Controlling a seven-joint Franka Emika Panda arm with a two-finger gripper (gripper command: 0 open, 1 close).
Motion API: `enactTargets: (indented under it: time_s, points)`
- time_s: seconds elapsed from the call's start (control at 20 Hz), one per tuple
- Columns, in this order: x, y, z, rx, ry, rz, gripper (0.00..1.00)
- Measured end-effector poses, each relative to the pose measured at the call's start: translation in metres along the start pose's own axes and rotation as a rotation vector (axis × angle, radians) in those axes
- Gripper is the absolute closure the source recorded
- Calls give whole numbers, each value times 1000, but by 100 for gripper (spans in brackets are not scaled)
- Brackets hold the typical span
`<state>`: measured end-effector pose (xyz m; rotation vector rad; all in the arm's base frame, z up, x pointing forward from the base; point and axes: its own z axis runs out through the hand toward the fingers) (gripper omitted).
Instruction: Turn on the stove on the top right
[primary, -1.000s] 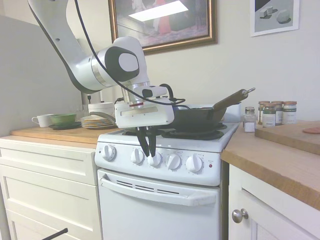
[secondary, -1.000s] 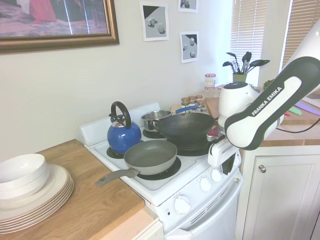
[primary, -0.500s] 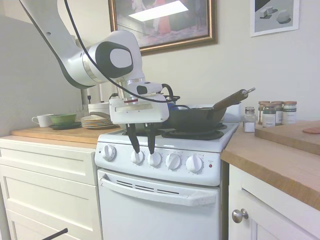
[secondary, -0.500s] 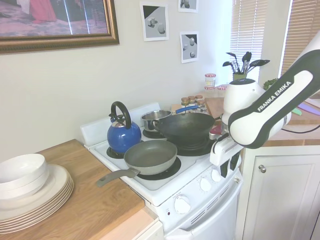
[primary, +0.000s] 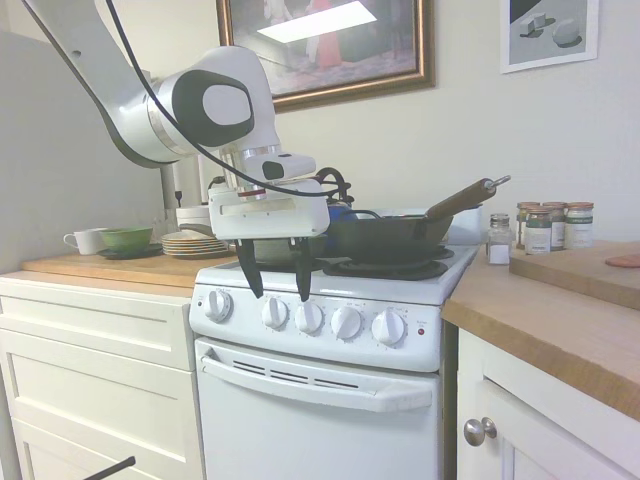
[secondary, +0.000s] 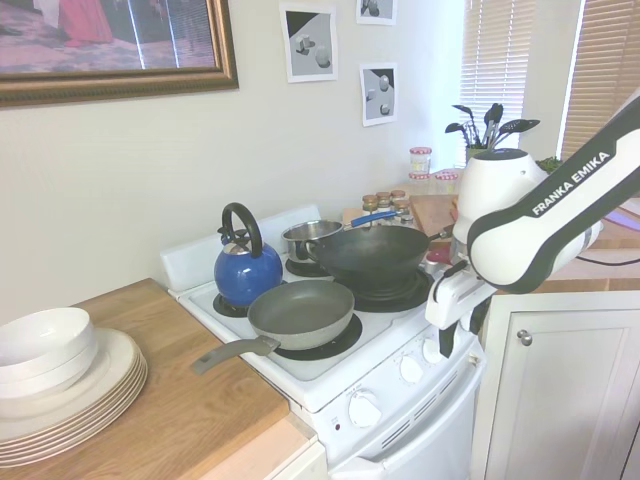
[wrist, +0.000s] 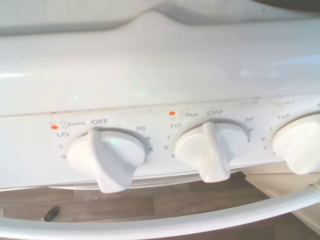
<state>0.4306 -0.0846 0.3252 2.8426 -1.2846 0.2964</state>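
Note:
The stove (primary: 320, 400) is a narrow white range with five round white knobs (primary: 310, 318) and a small red light (primary: 421, 331) on its front panel. My gripper (primary: 277, 283) hangs open just in front of the panel's upper edge, above the second knob (primary: 275, 312), touching no knob. From the other side the gripper (secondary: 457, 332) sits at the stove's front right corner, above a knob (secondary: 433, 350). The wrist view shows a knob marked "front OFF" (wrist: 106, 157), one marked "Rear OFF" (wrist: 211, 148) and part of a third (wrist: 300, 147).
On the burners stand a black wok (secondary: 370, 255), a grey frying pan (secondary: 300, 312), a blue kettle (secondary: 245, 268) and a small steel pot (secondary: 305, 238). Stacked plates (secondary: 60, 385) sit on the wooden counter. Spice jars (primary: 545, 228) stand at the back. The oven handle (primary: 315, 385) juts out below the knobs.
The gripper's fingers were nearly shut at the third knob a second ago. They have since opened, and the gripper has risen and shifted left, away from the knobs.

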Motion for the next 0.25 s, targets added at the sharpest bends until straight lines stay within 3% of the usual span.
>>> enactTargets:
  time_s: [0.25]
  points:
    - [-1,-1,-1,3,1,2,0]
